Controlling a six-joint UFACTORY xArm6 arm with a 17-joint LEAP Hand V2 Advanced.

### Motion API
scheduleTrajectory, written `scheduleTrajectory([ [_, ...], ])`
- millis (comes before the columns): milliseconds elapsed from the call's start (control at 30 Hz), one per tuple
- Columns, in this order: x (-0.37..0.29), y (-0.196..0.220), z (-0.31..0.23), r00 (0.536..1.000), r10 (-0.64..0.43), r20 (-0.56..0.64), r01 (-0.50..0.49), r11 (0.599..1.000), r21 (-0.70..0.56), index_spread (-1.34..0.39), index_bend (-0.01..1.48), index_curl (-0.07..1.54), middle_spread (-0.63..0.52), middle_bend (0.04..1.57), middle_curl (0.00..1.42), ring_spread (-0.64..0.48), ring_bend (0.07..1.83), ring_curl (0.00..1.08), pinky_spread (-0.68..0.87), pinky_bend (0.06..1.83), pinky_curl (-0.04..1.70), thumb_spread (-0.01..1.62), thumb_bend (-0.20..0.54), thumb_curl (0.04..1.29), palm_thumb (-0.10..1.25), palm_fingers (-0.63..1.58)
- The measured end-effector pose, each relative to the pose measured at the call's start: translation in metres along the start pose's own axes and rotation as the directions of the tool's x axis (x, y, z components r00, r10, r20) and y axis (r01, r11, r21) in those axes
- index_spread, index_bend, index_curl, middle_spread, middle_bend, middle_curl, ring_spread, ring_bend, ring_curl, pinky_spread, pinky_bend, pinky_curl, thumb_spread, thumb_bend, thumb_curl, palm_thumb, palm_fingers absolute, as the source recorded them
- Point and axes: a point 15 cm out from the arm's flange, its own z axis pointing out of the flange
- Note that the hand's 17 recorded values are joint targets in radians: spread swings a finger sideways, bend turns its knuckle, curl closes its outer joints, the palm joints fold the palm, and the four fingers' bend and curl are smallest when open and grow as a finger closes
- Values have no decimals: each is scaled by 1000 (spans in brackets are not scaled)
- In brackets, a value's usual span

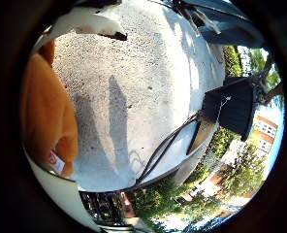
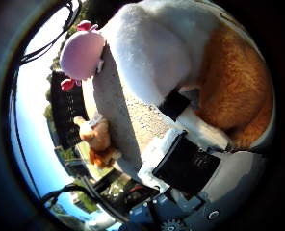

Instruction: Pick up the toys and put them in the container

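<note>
An orange and white plush toy (image 2: 181, 57) fills much of the thumb side view, pressed close against my palm. My hand (image 2: 186, 163) is shut on it, with white and black fingers (image 2: 193, 122) curled against its fur. Its orange side (image 1: 46, 116) also shows in the little finger side view. A pink plush toy (image 2: 82, 53) with red bits lies on the grey speckled surface (image 1: 134, 87). A small tan plush toy (image 2: 97, 139) sits near that surface's edge. A dark container (image 1: 233, 109) stands at the edge of the surface.
The grey surface lies some way below the palm, crossed by long shadows. Beyond its edge are green trees (image 1: 240, 174) and a building (image 1: 264, 131). A dark slatted object (image 2: 65, 110) stands behind the pink and tan toys.
</note>
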Motion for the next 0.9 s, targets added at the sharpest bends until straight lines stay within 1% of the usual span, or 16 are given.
scheduleTrajectory([
  [33,1,3,1,1000,-3,-17,3,1000,-17,-53,189,287,29,355,382,296,702,364,532,898,80,1084,-38,345,463,944],
  [67,1,8,3,1000,-10,-27,9,999,-42,-89,213,297,18,381,394,281,722,373,527,917,86,1086,-33,346,468,1037],
  [100,0,14,3,999,-15,-28,13,998,-67,-158,237,311,-4,510,442,251,769,396,503,978,114,1092,-15,357,502,1279],
  [133,-3,21,4,1000,-18,-24,16,995,-98,-198,227,330,-17,600,486,222,856,440,477,1051,150,1093,-5,369,539,1342],
  [167,-5,27,3,1000,-21,-20,18,992,-124,-229,237,348,-36,677,527,187,949,484,455,1119,182,1095,20,392,609,1352],
  [233,-9,40,0,1000,-20,-8,18,984,-176,-305,267,374,-77,820,604,126,1089,551,412,1223,226,1079,44,432,717,1250],
  [300,-11,52,-4,1000,-17,6,17,976,-219,-374,300,399,-109,926,674,72,1183,605,366,1352,278,1053,80,481,842,1175],
  [333,-11,58,-12,1000,-10,11,12,972,-236,-394,311,407,-116,947,690,59,1200,618,354,1378,289,1047,83,492,863,1155],
  [367,-10,63,-20,1000,-4,17,9,968,-252,-430,331,423,-128,994,721,38,1233,640,335,1424,311,1045,98,514,911,1130],
  [467,-13,80,-48,998,27,58,-9,956,-294,-535,401,481,-155,1098,797,-17,1295,694,269,1528,368,1044,104,571,971,1056],
  [600,-35,100,-96,989,27,144,24,940,-340,-642,463,569,-172,1172,865,-59,1353,746,219,1617,429,1059,97,623,1002,967],
  [667,-50,112,-132,982,9,190,60,933,-355,-684,486,609,-177,1198,888,-72,1376,763,203,1644,450,1060,87,644,1003,933],
  [767,-69,127,-200,974,-49,220,123,933,-339,-760,525,693,-185,1244,928,-92,1418,790,177,1688,487,1073,70,681,1003,873],
  [900,-109,153,-293,963,-158,217,218,932,-289,-835,559,800,-190,1289,962,-107,1464,814,156,1729,525,1097,40,713,980,812],
])
